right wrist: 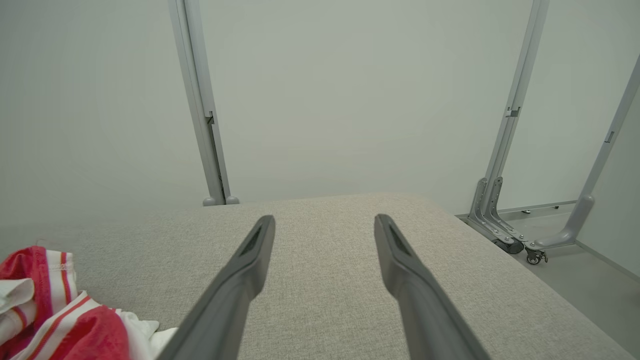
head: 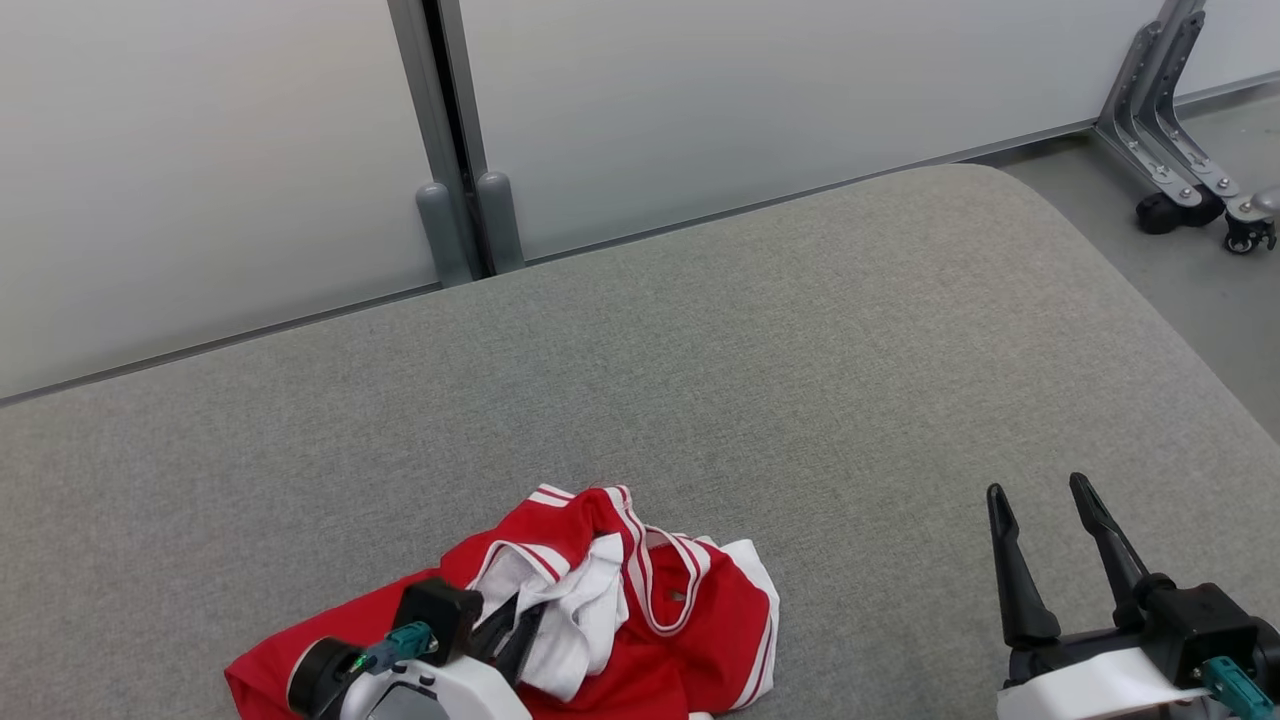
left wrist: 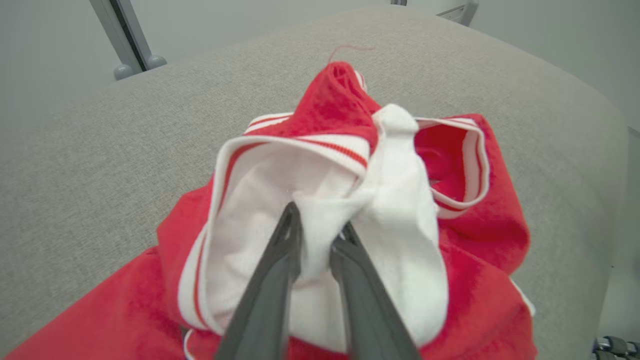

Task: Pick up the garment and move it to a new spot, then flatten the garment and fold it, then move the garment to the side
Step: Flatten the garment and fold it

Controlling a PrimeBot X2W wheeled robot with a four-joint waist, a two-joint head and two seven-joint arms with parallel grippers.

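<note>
Table (head: 800,350): a wide grey cloth-covered top with a rounded far right corner. Most of it is bare, so there is plenty of room for a new spot and for spreading.
Wall panels (head: 200,150): pale, they stand just behind the far edge of the table.
Garment (head: 700,620): red with white trim and a white inside. It lies in a crumpled heap at the near edge, a little left of the middle. It is bunched and partly inside out, so I judge that flattening is not yet begun.
Right claw (head: 1040,490): wide and holding nothing. It hangs over bare table at the near right, well apart from the garment, probably kept out of the way until a second grip is needed.
Left claw (left wrist: 318,220): narrow, pinched on the garment from above. The grip is in the raised middle of the heap, likely because this part stands up and is easy to catch.
White fold (left wrist: 325,210): this is the piece between the two fingers. It is only a small pleat of the inner layer, so it may slip on lifting.
Step in hand: I judge it is the first pick-up.
</note>
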